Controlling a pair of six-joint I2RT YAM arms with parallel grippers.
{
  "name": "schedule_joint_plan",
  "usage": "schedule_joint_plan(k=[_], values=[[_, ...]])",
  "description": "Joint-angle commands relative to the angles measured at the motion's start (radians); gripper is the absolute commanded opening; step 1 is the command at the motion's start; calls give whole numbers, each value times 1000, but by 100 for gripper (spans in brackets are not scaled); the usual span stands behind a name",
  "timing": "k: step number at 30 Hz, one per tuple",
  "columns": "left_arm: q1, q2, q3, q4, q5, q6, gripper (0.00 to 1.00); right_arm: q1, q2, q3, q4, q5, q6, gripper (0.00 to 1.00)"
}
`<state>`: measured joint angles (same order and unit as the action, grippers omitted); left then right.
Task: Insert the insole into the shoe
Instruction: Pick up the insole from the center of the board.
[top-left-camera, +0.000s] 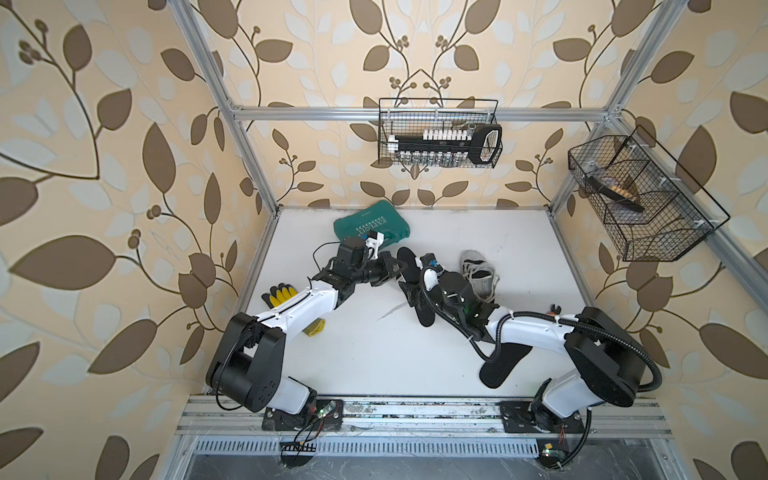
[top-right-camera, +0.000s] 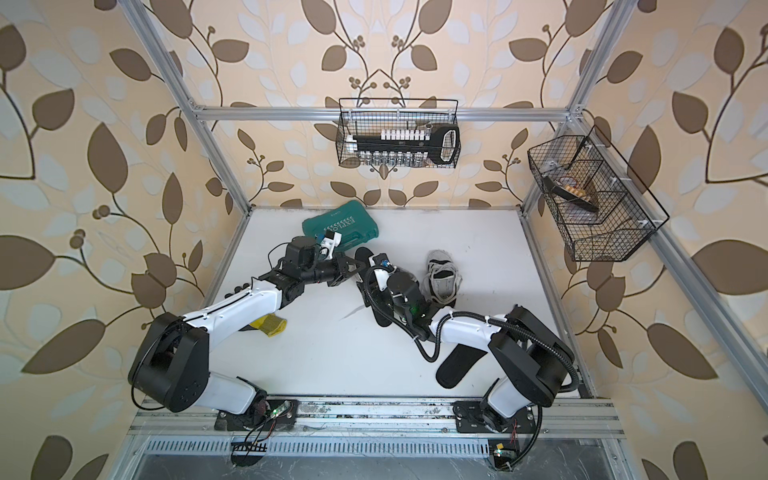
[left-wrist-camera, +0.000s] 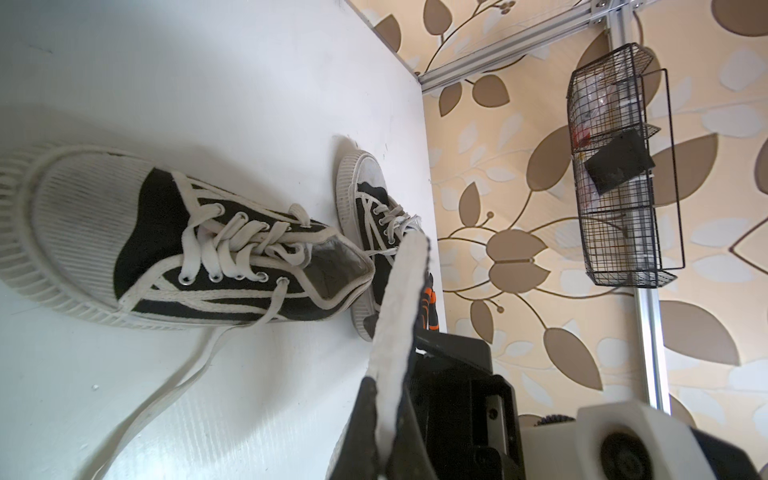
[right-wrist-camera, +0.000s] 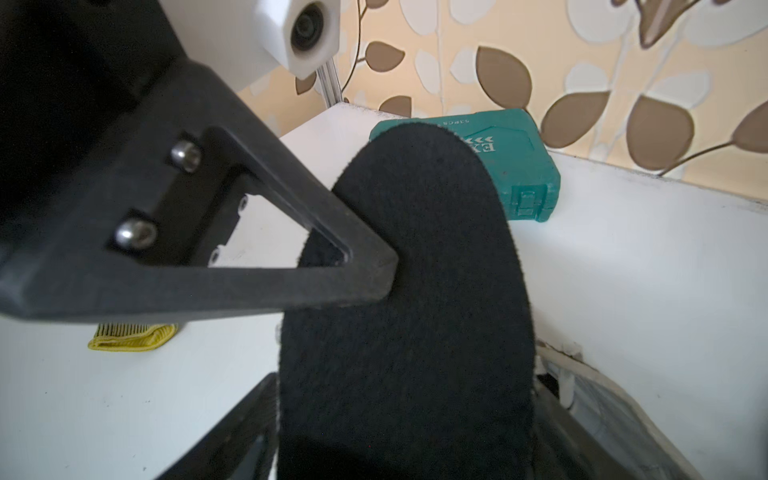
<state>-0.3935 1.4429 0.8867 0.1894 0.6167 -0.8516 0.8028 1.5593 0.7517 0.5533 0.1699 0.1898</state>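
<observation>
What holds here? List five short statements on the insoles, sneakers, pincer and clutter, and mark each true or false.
1. The left pincer is shut on a black insole. True.
2. That insole sits inside a shoe. False: it is held up outside the black-and-white sneaker.
3. A second insole lies flat on the table. True.
4. The tool case stands open. False: the green tool case is shut.
5. The work glove hangs in a wire basket. False: the yellow-and-black glove lies on the table.
</observation>
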Motion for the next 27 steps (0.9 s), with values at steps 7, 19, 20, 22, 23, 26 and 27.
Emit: schedule_joint_plan(k=[7,19,20,22,23,26,27], values=[[-12,-28,12,8,17,-37,0,-28,-12,-16,102,-83,9,64],[-10,-19,12,27,29,-54,0,-92,-15,-27,91,-204,36,95],[-10,-19,12,27,31,-55,0,-94,-11,-27,93,-208,36,96],[-10,-16,13,28,35,-58,0,-94,2,-18,89,-221,30,97],[-10,-16,14,30,35,-60,0,-93,7,-15,88,-224,30,97],[-10,-16,17,27,37,-63,0,-94,27,-4,88,-240,29,97],[-10,-16,18,25,38,-63,0,-93,32,-3,88,-248,30,97]])
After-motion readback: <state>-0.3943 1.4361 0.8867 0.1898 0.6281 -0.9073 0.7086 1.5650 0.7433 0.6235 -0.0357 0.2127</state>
